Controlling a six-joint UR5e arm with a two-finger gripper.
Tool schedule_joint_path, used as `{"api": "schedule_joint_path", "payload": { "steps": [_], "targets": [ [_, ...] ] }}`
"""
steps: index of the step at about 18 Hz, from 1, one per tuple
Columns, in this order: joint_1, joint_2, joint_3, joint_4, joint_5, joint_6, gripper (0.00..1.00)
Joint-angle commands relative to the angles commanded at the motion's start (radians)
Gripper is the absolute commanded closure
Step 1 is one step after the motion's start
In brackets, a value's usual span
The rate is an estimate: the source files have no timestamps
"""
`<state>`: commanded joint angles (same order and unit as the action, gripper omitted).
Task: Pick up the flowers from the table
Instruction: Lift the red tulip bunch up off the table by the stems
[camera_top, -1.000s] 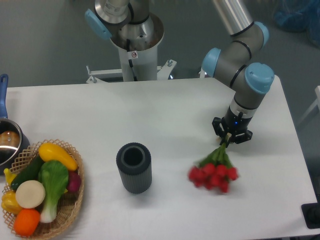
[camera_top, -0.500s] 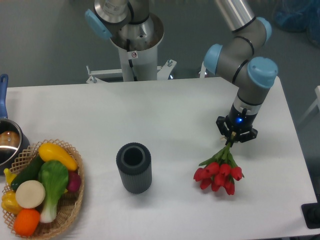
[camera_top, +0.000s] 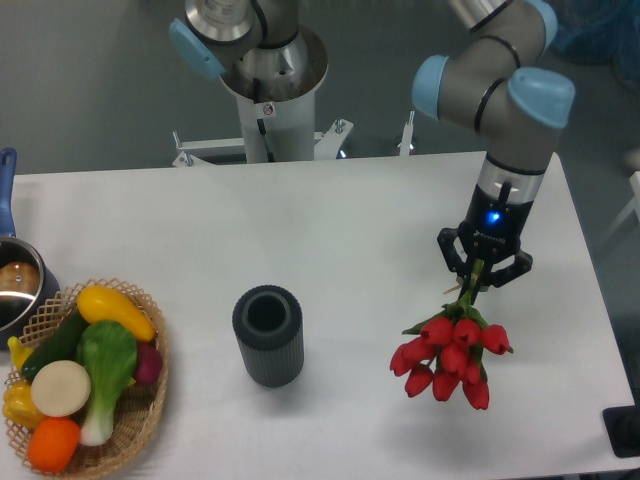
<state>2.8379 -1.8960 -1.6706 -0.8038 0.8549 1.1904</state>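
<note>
- Fingers of the gripper are pinching the stems of the flowers.
- Red blooms are hanging directly below the fingers, over the table.
- Dark ribbed cylinder is standing well apart, leftward.

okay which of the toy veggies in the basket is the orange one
The round one at the near end of the basket, lowest in the picture. It lies just below the pale cream disc; the others are yellow, green or purple.
</note>
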Motion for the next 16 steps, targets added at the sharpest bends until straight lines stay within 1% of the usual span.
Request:
{"api": "schedule_joint_path", "payload": {
  "steps": [3, 5, 8, 16],
  "targets": [
    [-0.005, 0.000, 0.043, 0.000, -0.135, -0.032, 0.93],
    [-0.021, -0.005, 0.071, 0.000, -0.191, -0.041, 0.93],
    [-0.023, -0.024, 0.110, 0.000, -0.209, -0.060, 0.93],
    [-0.025, -0.018, 0.106, 0.000, -0.212, -0.061, 0.93]
  ]
}}
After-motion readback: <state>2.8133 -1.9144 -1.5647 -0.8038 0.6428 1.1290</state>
